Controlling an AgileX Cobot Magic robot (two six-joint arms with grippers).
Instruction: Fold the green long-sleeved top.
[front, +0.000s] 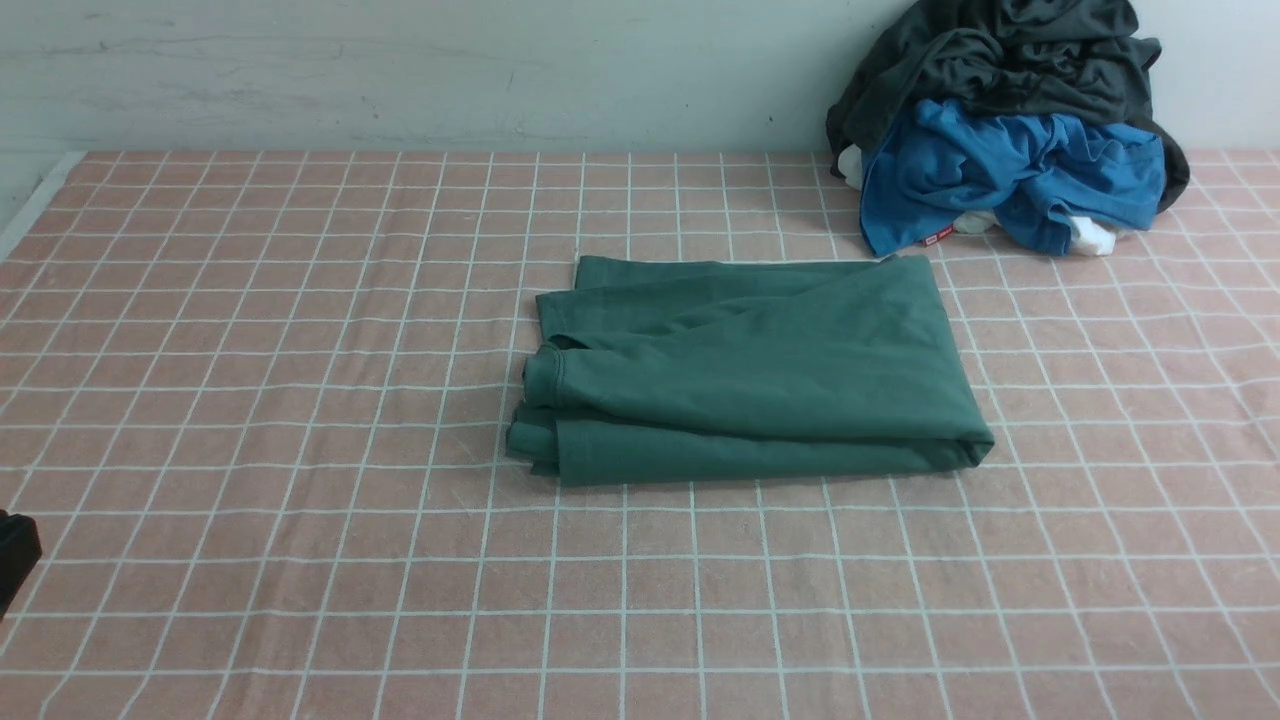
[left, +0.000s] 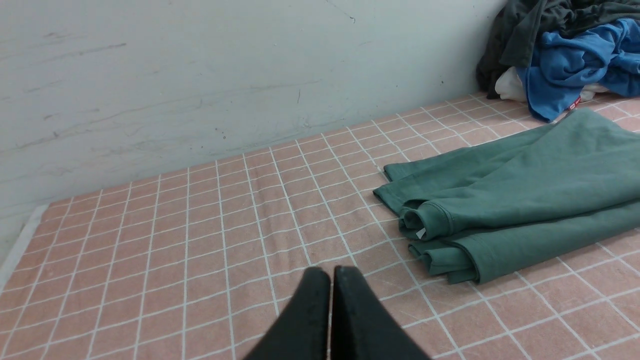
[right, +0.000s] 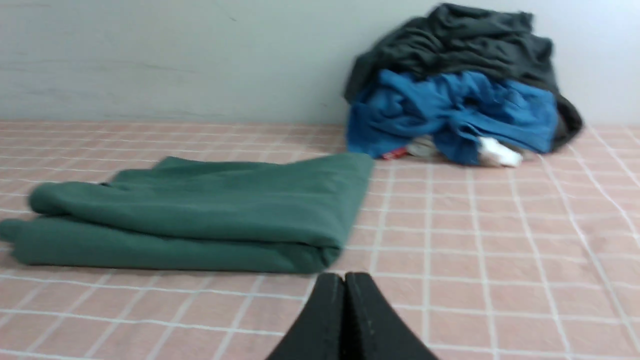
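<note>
The green long-sleeved top (front: 750, 370) lies folded into a compact rectangle in the middle of the pink checked cloth, its layered edges and a rolled cuff at the left end. It also shows in the left wrist view, right (left: 520, 200), and in the right wrist view, left (right: 200, 215). My left gripper (left: 331, 272) is shut and empty, hovering over bare cloth short of the top's layered end. My right gripper (right: 344, 277) is shut and empty too, just in front of the top's folded corner. In the front view only a dark bit of the left arm (front: 15, 555) shows at the left edge.
A heap of clothes sits at the back right against the wall: a dark grey-black garment (front: 1010, 55) over a bright blue garment (front: 1010, 170). The pale wall (front: 450, 70) closes the far side. The cloth's left edge (front: 35, 205) meets a white rim.
</note>
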